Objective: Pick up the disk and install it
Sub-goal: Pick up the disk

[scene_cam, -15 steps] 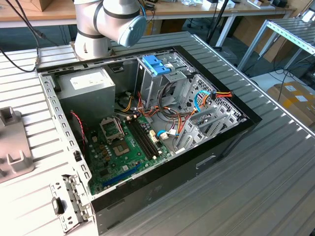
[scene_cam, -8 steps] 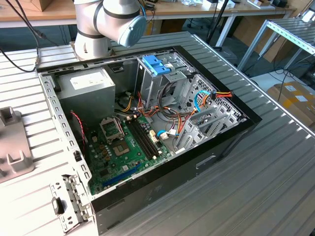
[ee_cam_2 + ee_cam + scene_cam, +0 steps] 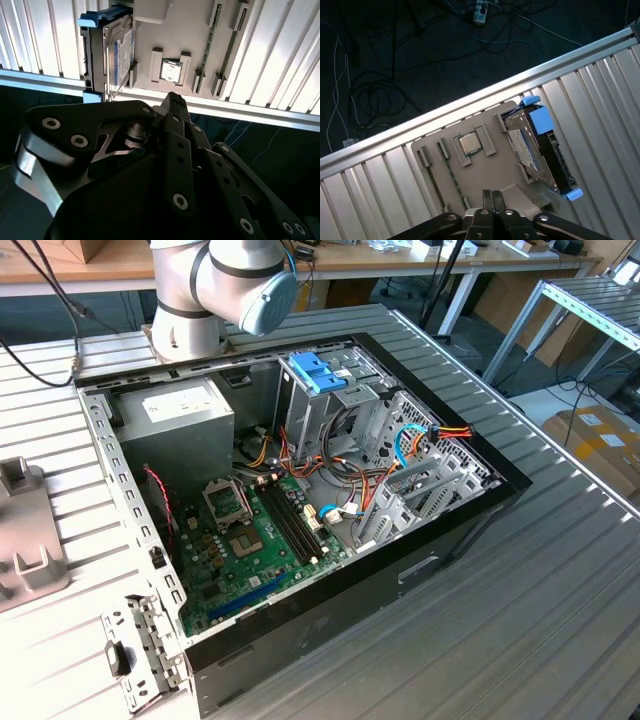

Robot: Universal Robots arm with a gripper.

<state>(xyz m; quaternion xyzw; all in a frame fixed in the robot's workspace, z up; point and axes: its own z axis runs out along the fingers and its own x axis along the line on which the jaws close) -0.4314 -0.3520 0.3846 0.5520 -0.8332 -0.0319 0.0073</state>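
First wrist view: the disk (image 3: 553,156) stands on its thin side in the grey holder (image 3: 485,176). Its long side runs toward the table (image 3: 602,100) edge. The claw (image 3: 492,196) is closed and empty above the holder.

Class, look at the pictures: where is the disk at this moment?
In the first wrist view, the disk sits in a slot at one end of the grey holder plate on the ribbed table, near the plate's square chip.

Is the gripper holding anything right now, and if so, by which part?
Nothing is held. The gripper is shut with nothing between its fingers, apart from the disk, which sits on edge in the grey holder.
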